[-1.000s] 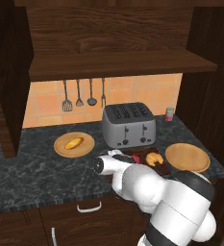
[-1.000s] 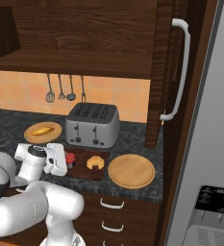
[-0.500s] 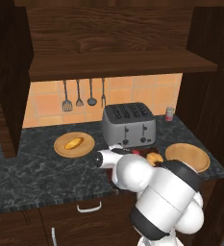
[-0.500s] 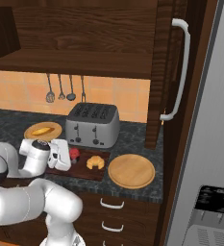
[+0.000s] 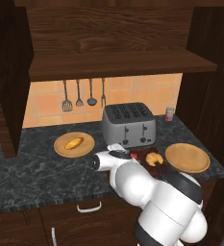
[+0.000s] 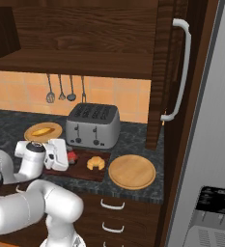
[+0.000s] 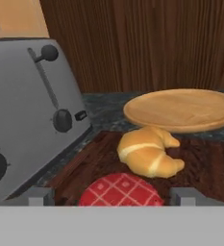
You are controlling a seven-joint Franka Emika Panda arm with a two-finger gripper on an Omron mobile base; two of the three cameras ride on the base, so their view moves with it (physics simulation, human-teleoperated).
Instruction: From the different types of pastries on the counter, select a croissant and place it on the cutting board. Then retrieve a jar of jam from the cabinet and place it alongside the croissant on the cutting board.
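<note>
The tiny squat jar of jam with a red checked lid point(image 7: 121, 190) sits at the bottom centre of the hand view, low over the flat dark reddish-brown wooden cutting board point(image 7: 205, 166), with one grey fingertip point(image 7: 39, 196) left of it and the other right of it. The hand point(image 7: 114, 197) brackets the jar with its jaws apart around it; whether the pads press the jar's sides I cannot tell, since the lid hides the contact. In the right base view the jar point(image 6: 73, 157) is a small red spot just right of the hand point(image 6: 61, 155), at the left end of the board point(image 6: 85, 170).

Against the pictures of a second and half a second ago, the arm is in about the same place and the jar was already over the board, close to the small curved golden-yellow croissant point(image 7: 148, 151). I judge this to be the last step: the jar is being set down beside the croissant, and what is left is to let go and draw back.

The croissant lies flat, just above and right of the jar in the hand view, apart from it. Its long axis runs from centre left toward lower right of the frame, horns toward the right. The jar stands upright, lid up.

Behind stands the grey metal toaster point(image 7: 27, 110) at left and a round tan wooden plate point(image 7: 180, 109) at upper right, all on the dark speckled tabletop point(image 5: 31, 168).
</note>
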